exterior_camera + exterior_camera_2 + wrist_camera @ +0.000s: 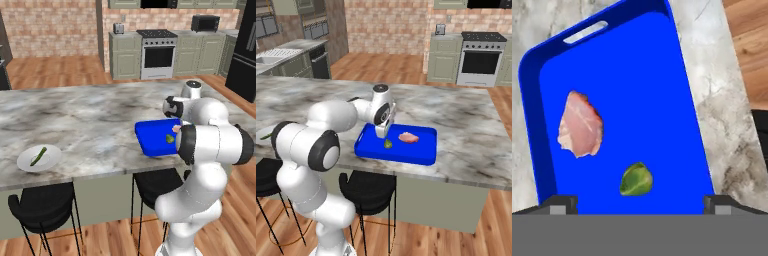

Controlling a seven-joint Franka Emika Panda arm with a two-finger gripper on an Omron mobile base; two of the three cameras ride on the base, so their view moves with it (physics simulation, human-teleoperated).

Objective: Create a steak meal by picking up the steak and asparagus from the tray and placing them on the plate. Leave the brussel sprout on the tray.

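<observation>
Steak [580, 131] on tray [662, 100], apart from sprout below open hand [384, 136].

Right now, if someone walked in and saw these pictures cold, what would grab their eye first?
Probably the bright blue tray near the marble counter's front edge, with a pink steak and a small green sprout lying apart inside it. The big white robot arm reaches over it, its open gripper hanging just above the sprout. Far off to the left sits a white plate with an asparagus stalk already on it.
</observation>
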